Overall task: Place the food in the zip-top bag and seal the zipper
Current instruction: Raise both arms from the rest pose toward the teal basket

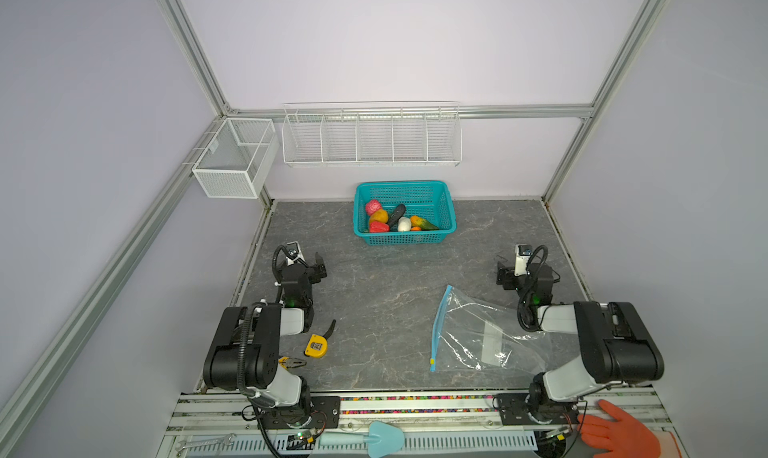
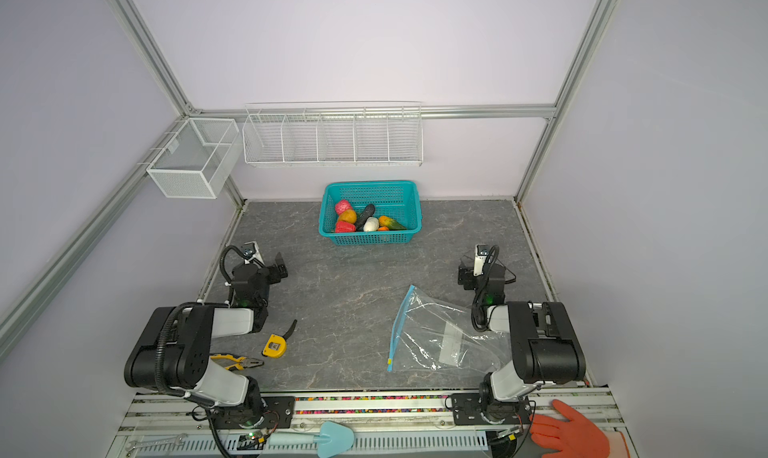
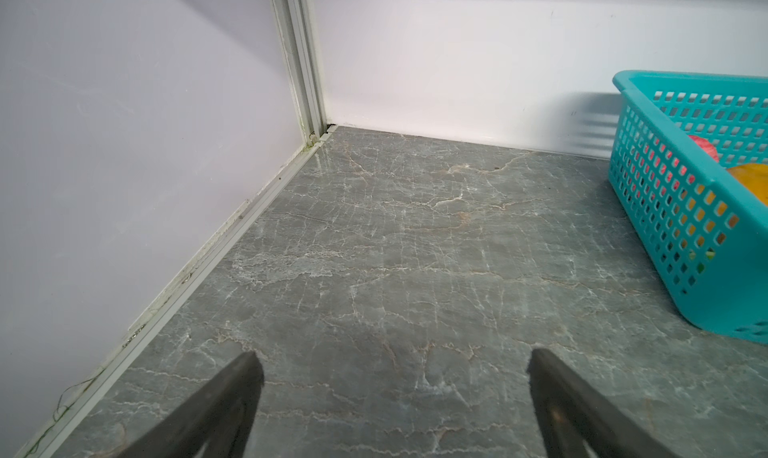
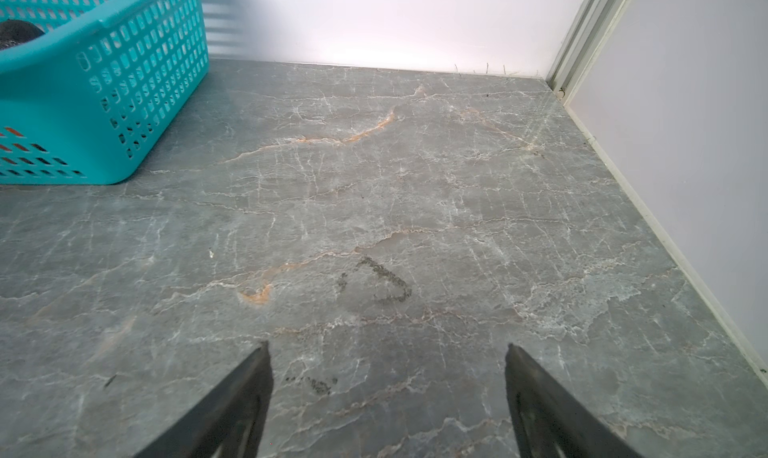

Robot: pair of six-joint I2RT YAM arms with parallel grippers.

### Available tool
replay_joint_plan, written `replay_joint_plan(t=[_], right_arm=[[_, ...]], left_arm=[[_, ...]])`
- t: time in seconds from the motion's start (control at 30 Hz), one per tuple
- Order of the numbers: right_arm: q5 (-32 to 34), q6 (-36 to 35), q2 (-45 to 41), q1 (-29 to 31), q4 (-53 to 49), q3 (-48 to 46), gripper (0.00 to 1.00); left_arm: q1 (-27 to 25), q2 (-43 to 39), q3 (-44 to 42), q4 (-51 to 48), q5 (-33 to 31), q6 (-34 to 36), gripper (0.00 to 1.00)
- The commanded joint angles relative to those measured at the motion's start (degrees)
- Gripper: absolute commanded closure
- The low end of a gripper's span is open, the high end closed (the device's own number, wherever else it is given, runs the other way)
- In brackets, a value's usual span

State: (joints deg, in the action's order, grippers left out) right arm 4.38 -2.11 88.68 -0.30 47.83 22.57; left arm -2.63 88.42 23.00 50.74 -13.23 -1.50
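The food (image 1: pixel 388 219) (image 2: pixel 357 219), red, pink, orange, white, dark and green pieces, lies in a teal basket (image 1: pixel 405 239) at the back centre. The zip-top bag (image 1: pixel 486 335) (image 2: pixel 444 335) lies flat and empty at the front right. Its light-blue zipper (image 1: pixel 438 327) (image 2: pixel 398 325) faces the middle, with the yellow slider (image 1: pixel 432 361) at the near end. My left gripper (image 1: pixel 318 268) (image 3: pixel 390 362) hovers open at the left, over bare table. My right gripper (image 1: pixel 505 275) (image 4: pixel 386 352) is open behind the bag, holding nothing.
A yellow tape measure (image 1: pixel 316 345) and pliers (image 1: pixel 293 362) lie by the left arm. White wire racks (image 1: pixel 372 137) hang on the back wall. An orange glove (image 1: pixel 619 431) rests on the front rail beside the right arm's base. The basket (image 3: pixel 673 210) (image 4: pixel 104 81) edges both wrist views.
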Motion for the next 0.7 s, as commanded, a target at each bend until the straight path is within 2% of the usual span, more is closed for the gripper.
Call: replay_joint_plan(t=[0.0,0.27,0.33,0.43,0.53,0.57,0.63,0.67], right_arm=[[-0.91,0.42,-0.97,-0.30,0.15,0.37,0.12],[-0.95,0.40,-1.15,-0.24,0.46,0.18,0.12],[3.49,1.18,-1.74,0.25,0.81,-0.03,0.12],[9.16,2.26,-7.21,1.00,-6.88,1.65,0.12],[18.76,-0.41,-11.83,6.34,-16.44,6.14,0.12],[22.12,0.93,-13.21,8.52,-19.26,7.76,0.12],[19.31,5.55,-15.83,9.90,-25.18,10.28,0.12],[17.51,9.13,-16.90,10.29,-28.37,11.57,0.12]], left_arm=[[0.26,0.35,-0.52,1.30,0.14,-0.44,0.00],[0.18,0.37,-0.59,1.29,0.24,-0.25,0.00],[-0.19,0.10,-0.86,1.88,-0.12,0.31,0.00],[-2.44,-3.94,0.56,-3.72,-7.29,0.24,0.01],[-4.77,-7.92,4.10,-12.48,-14.83,0.39,0.00],[-5.90,-9.67,5.51,-15.41,-17.67,0.40,0.00],[-7.44,-12.66,8.60,-23.63,-22.11,-3.68,0.00],[-7.64,-13.99,10.29,-28.63,-22.15,-7.19,0.00]])
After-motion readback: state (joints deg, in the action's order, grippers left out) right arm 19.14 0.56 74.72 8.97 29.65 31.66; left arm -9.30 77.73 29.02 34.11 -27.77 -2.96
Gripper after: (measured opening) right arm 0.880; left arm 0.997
